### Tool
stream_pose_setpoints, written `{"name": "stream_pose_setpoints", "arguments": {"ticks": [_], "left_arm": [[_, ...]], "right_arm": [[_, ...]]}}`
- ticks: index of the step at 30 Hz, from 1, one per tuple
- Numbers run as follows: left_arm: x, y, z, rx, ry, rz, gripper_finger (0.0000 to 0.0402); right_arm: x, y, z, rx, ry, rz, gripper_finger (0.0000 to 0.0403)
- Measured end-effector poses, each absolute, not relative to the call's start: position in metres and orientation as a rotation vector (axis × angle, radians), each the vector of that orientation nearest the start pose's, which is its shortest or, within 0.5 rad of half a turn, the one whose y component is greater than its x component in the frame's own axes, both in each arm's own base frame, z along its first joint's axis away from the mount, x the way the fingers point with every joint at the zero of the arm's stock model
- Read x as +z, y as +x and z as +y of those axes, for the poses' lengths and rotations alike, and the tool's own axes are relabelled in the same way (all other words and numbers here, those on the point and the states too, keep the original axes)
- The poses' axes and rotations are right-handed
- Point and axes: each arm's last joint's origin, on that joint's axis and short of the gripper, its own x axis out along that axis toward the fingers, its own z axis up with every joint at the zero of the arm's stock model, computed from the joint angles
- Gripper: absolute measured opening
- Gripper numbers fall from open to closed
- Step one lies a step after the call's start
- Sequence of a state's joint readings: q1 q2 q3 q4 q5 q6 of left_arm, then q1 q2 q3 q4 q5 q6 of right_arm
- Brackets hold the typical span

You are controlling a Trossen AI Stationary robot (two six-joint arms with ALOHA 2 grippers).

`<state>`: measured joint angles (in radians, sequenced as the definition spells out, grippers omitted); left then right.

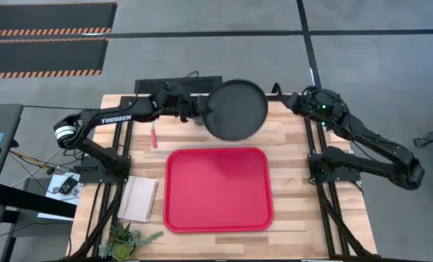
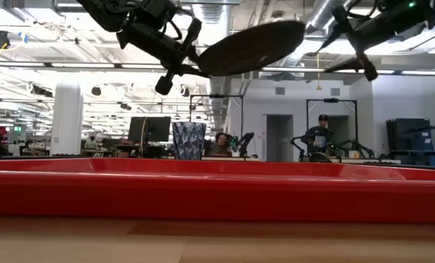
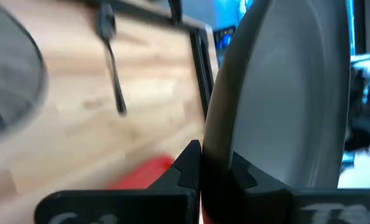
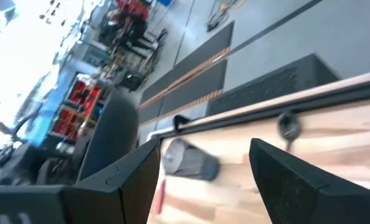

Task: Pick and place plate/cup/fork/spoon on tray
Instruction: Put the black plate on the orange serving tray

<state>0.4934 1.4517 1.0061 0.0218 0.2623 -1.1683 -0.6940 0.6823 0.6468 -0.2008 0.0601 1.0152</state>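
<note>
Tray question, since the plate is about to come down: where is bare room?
The whole tray floor is free. Bare wood lies between tray and right arm base. It is crowded at the far edge, around plate, fork and cup.

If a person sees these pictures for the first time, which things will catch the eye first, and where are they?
First comes the black plate, held by its rim in the left gripper and lifted high above the table's far edge, tilted in the low view. Next is the bright red tray, lying empty in the middle of the wooden table. The right gripper, jaws open, waits near the far right corner.
</note>
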Motion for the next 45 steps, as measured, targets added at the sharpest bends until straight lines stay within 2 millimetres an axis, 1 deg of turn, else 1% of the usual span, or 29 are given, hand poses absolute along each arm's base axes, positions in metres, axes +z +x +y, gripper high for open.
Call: {"name": "stream_pose_setpoints", "arguments": {"ticks": [5,10,13,16,19,27,34,37,41,45], "left_arm": [[0.265,0.301,0.104,0.432,-1.29,0.376,0.0009],[0.256,0.307,0.061,0.443,-1.25,0.52,0.0009],[0.252,0.307,0.039,0.469,-1.217,0.575,0.0009],[0.245,0.303,0.024,0.532,-1.167,0.655,0.0009],[0.238,0.299,0.015,0.566,-1.139,0.698,0.0009],[0.216,0.294,0.002,0.564,-1.226,0.68,0.0009],[0.205,0.288,-0.014,0.56,-1.226,0.735,0.0009],[0.197,0.283,-0.02,0.585,-1.238,0.758,0.0009],[0.187,0.278,-0.023,0.601,-1.254,0.773,0.0009],[0.183,0.279,-0.022,0.573,-1.281,0.722,0.0009]], "right_arm": [[0.298,0.108,-0.107,-0.876,1.004,-0.177,0.027],[0.297,0.105,-0.111,-0.901,0.975,-0.172,0.027],[0.297,0.103,-0.112,-0.898,0.974,-0.164,0.027],[0.296,0.103,-0.111,-0.899,0.977,-0.152,0.027],[0.296,0.104,-0.111,-0.89,0.981,-0.142,0.027],[0.296,0.104,-0.111,-0.877,0.985,-0.137,0.027],[0.296,0.104,-0.111,-0.877,0.987,-0.139,0.027],[0.296,0.104,-0.111,-0.877,0.987,-0.139,0.027],[0.296,0.104,-0.111,-0.877,0.987,-0.139,0.027],[0.296,0.104,-0.111,-0.877,0.987,-0.139,0.027]]}}
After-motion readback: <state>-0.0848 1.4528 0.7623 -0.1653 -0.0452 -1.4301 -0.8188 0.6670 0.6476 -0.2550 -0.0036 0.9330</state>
